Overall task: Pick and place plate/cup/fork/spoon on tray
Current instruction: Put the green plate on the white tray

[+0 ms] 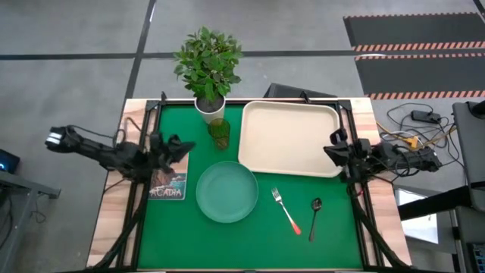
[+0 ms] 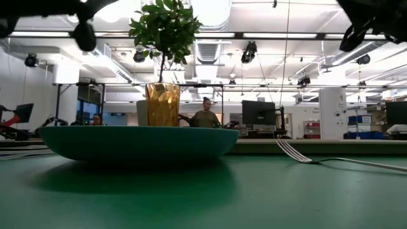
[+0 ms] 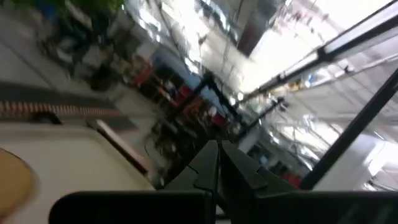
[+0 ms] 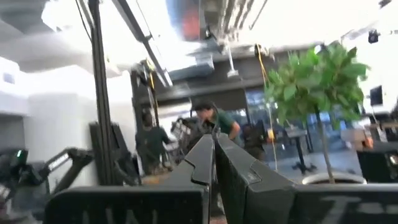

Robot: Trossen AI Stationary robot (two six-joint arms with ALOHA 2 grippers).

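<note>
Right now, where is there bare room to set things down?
The tray is wholly bare. Green mat is free in front of the plate, and right of the spoon. Crowded: cup tight against plant pot.

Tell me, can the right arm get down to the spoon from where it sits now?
Probably yes. The spoon lies alone on the green mat, just in front of the right claw, with only the fork beside it and apart from it. Nothing stands between them.
</note>
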